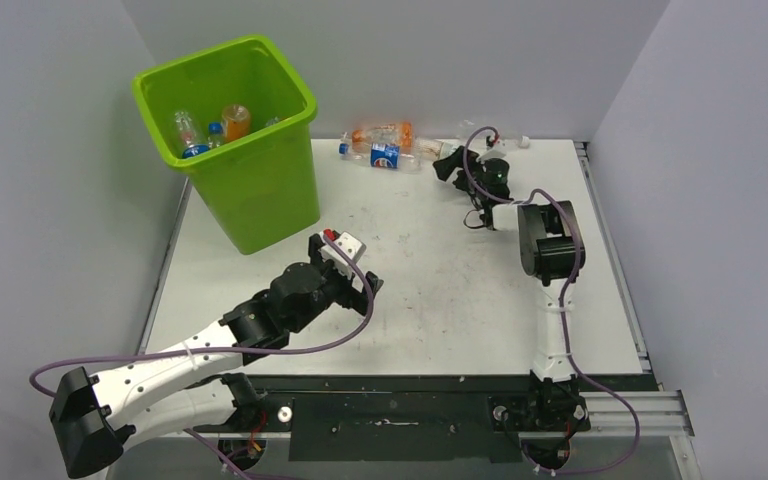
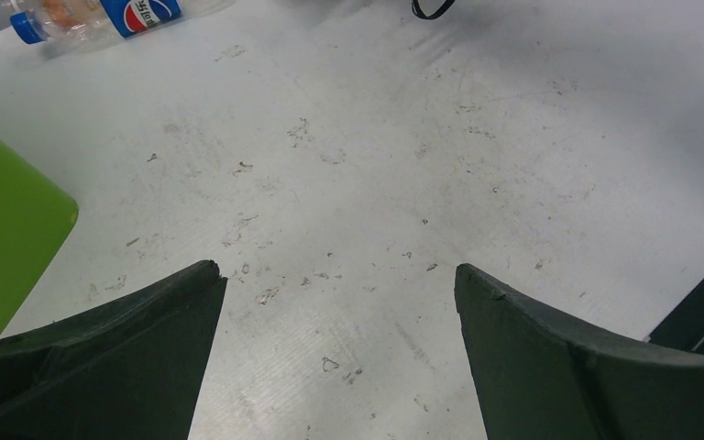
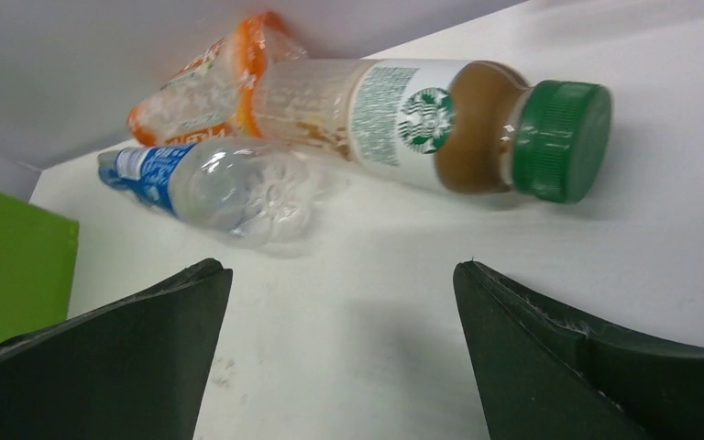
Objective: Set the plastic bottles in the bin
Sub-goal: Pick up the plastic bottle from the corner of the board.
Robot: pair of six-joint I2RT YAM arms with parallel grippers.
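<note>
3 bottles [image 3: 229, 183] ahead, right gripper [image 3: 339, 267] spread

Three bottles [image 3: 422, 124] outside one bin [image 1: 250, 190]

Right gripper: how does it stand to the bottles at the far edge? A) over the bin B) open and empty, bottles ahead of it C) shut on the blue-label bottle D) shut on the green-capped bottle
B: the right gripper stands open, holding nothing; the green-capped bottle and blue-label bottle lie beyond it.

Bin [image 1: 260, 190] far left, bottles [image 1: 235, 120] in it, loose bottles [image 1: 385, 155] to its right
</note>
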